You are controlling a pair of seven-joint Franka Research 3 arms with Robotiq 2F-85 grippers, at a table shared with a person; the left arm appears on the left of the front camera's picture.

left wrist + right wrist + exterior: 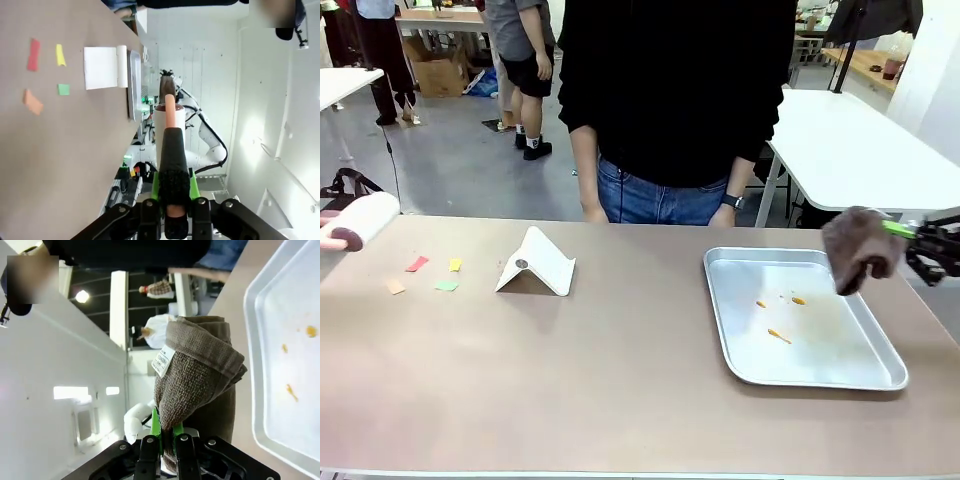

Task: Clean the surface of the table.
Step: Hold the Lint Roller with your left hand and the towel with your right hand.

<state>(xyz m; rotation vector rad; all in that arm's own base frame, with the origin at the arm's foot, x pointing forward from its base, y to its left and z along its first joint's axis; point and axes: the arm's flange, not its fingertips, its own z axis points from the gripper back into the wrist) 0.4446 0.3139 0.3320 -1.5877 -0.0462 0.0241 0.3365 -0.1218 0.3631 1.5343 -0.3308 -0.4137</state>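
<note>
The beige-brown table [620,370] carries small paper scraps at its left: red [416,264], yellow [455,265], orange [395,287] and green [446,286]. A white lint roller [365,220] hovers over the far left edge. In the left wrist view my left gripper [172,200] is shut on the roller's black handle [172,155], with the scraps [33,53] on the table [60,165] to one side. My right gripper [910,232] is shut on a brown cloth [860,250] at the tray's right edge. The right wrist view shows the right gripper [167,432] pinching the cloth [200,375].
A metal tray [720,300] with orange smears [798,300] lies at the right; its rim [252,365] is beside the cloth. A white folded card stand [538,262] sits left of centre. A person in black stands at the far edge, hands down.
</note>
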